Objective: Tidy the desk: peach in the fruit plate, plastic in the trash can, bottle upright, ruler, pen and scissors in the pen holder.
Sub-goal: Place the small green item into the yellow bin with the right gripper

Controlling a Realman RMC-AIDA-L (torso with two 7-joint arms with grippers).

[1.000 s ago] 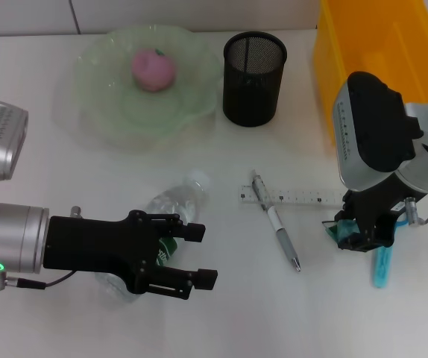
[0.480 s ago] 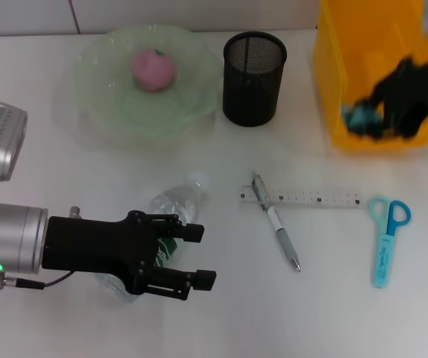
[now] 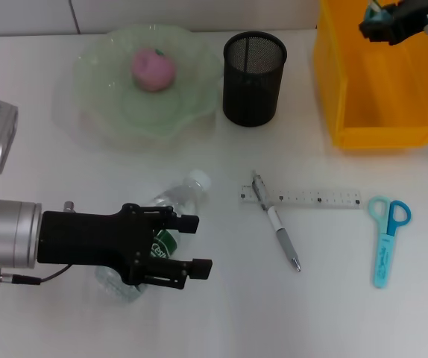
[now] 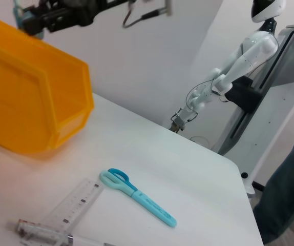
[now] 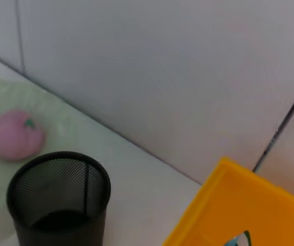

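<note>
From the head view I see the white desk: my left gripper, fingers wide, hovers above the lying bottle; my right gripper pinches the plastic above the trash can. The left wrist view shows the scissors beside the ruler.

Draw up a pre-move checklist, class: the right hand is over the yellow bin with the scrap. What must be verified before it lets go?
1. Right hand above the trash can opening: ok.
2. Plastic gripped in that hand: ok.
3. Trash can sitting level on the desk: ok.
4. Pen holder out of the drop path, beside the can: ok.
5. Left hand far off, by the lying bottle: ok.
6. Trash can already holding other things: none seen.
</note>
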